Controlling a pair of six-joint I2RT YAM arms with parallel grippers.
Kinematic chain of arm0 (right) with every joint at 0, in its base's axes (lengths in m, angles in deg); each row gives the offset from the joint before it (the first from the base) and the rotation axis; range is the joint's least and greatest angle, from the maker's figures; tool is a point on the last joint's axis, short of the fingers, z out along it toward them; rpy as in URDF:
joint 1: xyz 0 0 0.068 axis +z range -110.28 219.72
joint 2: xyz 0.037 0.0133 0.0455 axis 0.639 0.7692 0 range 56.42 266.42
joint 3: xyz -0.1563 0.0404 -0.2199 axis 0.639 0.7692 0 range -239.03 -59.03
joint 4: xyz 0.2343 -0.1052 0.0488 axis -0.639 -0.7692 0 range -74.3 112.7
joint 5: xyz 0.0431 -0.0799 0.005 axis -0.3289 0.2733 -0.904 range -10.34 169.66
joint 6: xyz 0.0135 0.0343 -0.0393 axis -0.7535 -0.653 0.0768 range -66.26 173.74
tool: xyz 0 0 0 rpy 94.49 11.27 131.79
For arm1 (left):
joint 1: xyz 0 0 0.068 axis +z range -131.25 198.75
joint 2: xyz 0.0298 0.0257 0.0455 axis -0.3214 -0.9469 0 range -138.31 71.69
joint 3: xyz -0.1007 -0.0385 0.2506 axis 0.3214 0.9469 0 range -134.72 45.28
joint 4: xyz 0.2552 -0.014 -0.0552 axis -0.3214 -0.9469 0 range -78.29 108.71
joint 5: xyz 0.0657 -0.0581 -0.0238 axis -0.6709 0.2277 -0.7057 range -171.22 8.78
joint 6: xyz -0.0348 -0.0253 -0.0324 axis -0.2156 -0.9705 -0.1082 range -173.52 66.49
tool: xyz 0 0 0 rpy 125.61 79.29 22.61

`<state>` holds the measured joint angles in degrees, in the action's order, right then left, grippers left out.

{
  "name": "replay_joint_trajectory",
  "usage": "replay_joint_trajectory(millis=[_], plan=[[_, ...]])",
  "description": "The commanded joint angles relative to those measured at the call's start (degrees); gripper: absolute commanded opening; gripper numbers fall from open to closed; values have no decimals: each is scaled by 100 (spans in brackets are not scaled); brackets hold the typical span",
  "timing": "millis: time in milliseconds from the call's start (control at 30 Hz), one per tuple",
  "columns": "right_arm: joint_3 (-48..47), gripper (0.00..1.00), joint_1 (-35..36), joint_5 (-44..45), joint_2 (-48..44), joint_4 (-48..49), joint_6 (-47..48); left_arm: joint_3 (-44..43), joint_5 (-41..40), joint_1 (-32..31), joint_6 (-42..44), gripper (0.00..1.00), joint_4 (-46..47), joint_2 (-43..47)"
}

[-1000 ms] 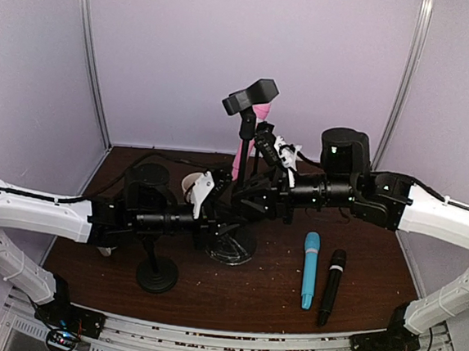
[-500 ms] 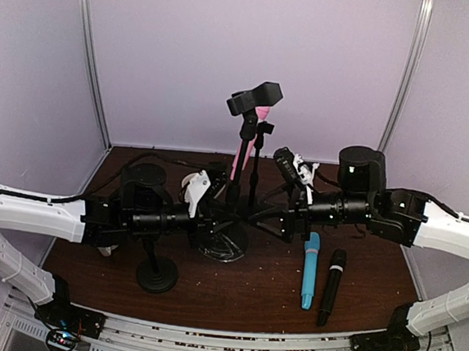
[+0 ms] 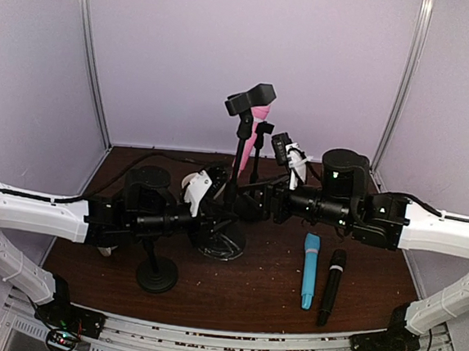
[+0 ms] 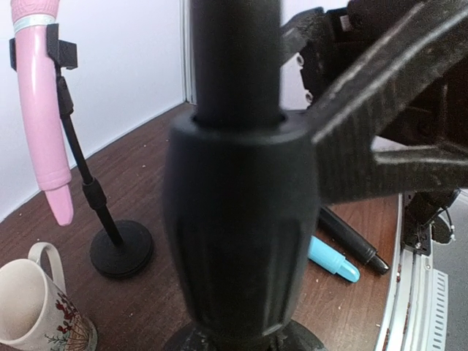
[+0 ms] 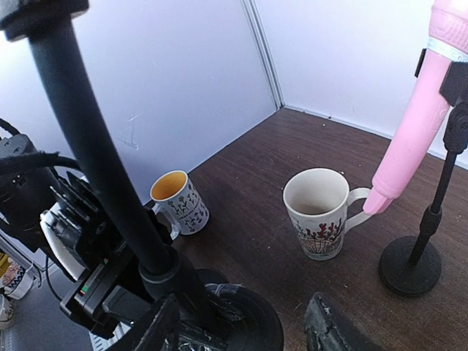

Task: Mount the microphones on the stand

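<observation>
Three slim stick microphones are in view. The pink microphone point(image 3: 246, 148) hangs just above the middle of the overhead frame. It is clipped near its head into a small stand point(image 5: 409, 267), tilted, with the tapered tail pointing down and a pale band under the head. The light blue microphone point(image 3: 310, 270) and the black microphone point(image 3: 331, 287) lie just beside each other, almost parallel, at the lower right on the brown table point(image 3: 248, 300).

There are three stands. One is the pink microphone's. The centre stand point(image 3: 222, 244) has a wide round base and an empty clip on top. A third stand point(image 3: 157, 277) is at the lower left.

Two patterned mugs show, one yellow inside point(image 5: 179, 205) and one white inside point(image 5: 322, 212).

The left gripper point(image 3: 219, 207) is pinched onto the centre stand's pole, low down. The right gripper point(image 5: 243, 303) has its fingers spread with nothing between them.
</observation>
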<state>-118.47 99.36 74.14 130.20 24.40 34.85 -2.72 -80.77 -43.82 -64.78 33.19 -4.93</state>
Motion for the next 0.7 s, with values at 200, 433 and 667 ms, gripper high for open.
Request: replay_joint_trajectory(millis=[200,433,667], plan=[[-463,57,73,-210,325,432,-229,-299,37,-11,-132,0,433,2],[-365,53,73,-383,291,487,-311,-355,130,-10,-133,0,422,-6],[-645,45,76,-555,693,420,-558,-405,281,-19,-140,0,471,-90]])
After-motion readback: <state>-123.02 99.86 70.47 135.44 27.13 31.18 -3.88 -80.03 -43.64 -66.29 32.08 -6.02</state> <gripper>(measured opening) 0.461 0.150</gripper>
